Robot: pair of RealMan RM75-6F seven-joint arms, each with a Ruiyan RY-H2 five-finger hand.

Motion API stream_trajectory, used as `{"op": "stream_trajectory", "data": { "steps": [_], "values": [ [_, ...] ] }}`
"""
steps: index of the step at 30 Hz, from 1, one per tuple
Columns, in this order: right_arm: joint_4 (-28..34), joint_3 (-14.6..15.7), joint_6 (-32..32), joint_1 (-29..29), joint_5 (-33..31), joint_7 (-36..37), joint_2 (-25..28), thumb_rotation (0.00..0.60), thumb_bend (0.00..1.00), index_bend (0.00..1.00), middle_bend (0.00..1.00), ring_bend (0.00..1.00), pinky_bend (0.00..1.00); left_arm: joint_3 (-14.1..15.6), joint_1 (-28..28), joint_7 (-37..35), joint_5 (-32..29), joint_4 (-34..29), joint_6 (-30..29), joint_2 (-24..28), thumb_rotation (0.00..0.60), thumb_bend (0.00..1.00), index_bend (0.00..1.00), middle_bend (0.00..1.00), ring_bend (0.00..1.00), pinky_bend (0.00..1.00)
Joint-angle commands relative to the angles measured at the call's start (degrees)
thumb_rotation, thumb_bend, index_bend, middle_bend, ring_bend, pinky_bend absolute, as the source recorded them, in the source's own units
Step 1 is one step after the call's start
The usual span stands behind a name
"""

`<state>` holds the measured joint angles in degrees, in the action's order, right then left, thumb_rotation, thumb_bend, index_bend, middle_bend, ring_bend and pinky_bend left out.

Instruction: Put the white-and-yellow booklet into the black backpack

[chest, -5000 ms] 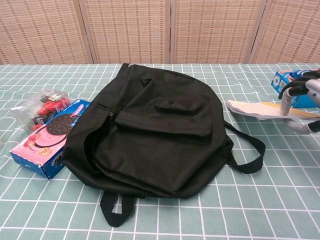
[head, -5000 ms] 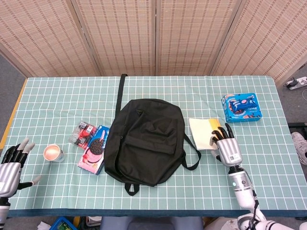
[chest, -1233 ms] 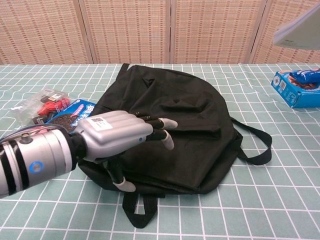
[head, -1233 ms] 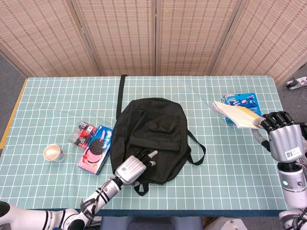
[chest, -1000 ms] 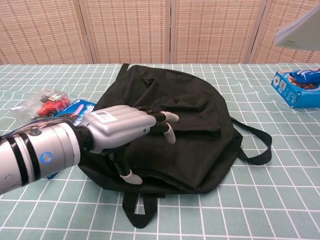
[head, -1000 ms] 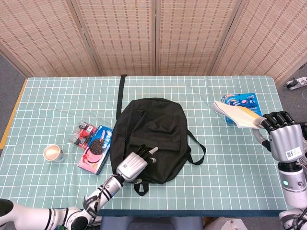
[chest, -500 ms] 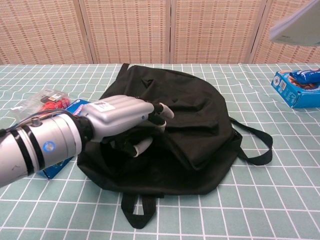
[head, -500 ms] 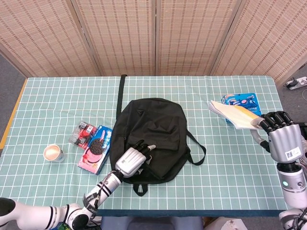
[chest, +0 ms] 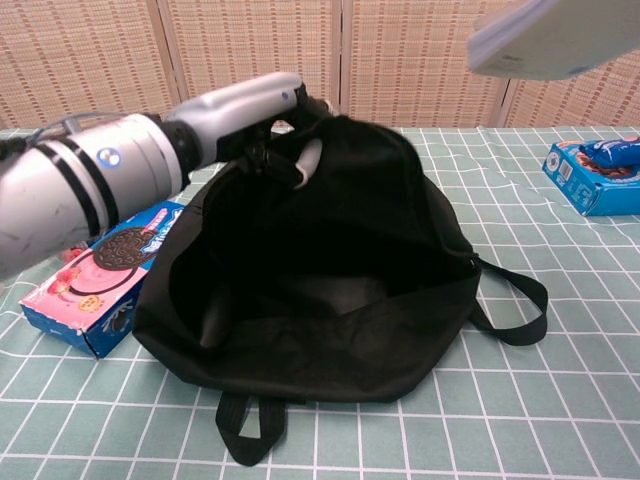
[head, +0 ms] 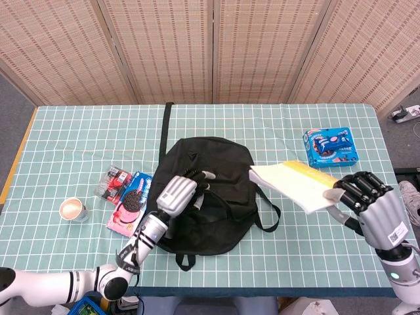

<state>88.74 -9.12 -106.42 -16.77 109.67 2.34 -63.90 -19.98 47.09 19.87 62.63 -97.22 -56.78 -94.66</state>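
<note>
Item: black backpack [head: 213, 190], centre of the checked table [head: 79, 131]. The left hand [head: 178, 190] grips the upper flap with fingers curled on the fabric and holds it raised. Half a second ago the flap was barely lifted; the mouth now gapes toward the near edge, dark interior showing in the chest view [chest: 330, 290].

Item: white-and-yellow booklet [head: 296, 182], airborne, right of the backpack. The right hand [head: 364, 200] clamps its right-hand end, fingers closed on it. It has come left from its place above the blue snack box [head: 331, 146]; its free left corner now reaches just over the bag's right edge. In the chest view only the underside shows, at the top right [chest: 555, 35].

Status: bag open, booklet approaching but not yet inside. Judged next step: swing the booklet round to the near-side opening and slide it in while the flap is held up.

Other stock: cookie box [head: 131, 202] and red snack packet [head: 113, 180] left of the bag; paper cup [head: 72, 209] further left.
</note>
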Motion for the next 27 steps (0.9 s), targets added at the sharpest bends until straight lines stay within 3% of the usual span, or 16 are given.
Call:
{"op": "stream_trajectory", "data": {
  "steps": [1, 13, 27],
  "values": [
    [2.5, 1.0, -1.3, 0.4, 2.7, 0.5, 1.5, 0.6, 0.37, 0.92, 0.59, 0.48, 0.49, -3.7, 2.5, 0.5, -4.7, -1.1, -0.1, 0.3, 0.6, 0.72, 0.71, 0.25, 0.2, 0.11],
    [8.5, 4.2, 0.2, -0.3, 9.0, 5.3, 2.3, 0.6, 0.36, 0.92, 0.59, 0.49, 0.51, -10.4, 10.4, 4.6, -19.6, 3.6, -1.2, -1.8, 0.6, 0.72, 0.67, 0.25, 0.2, 0.11],
    [8.2, 5.9, 12.0, -5.7, 14.0, 1.5, -2.7, 0.6, 0.36, 0.92, 0.6, 0.49, 0.51, -11.2, 14.2, 2.9, -25.4, 7.7, -1.4, -2.0, 0.6, 0.72, 0.67, 0.25, 0.2, 0.11]
  ]
}}
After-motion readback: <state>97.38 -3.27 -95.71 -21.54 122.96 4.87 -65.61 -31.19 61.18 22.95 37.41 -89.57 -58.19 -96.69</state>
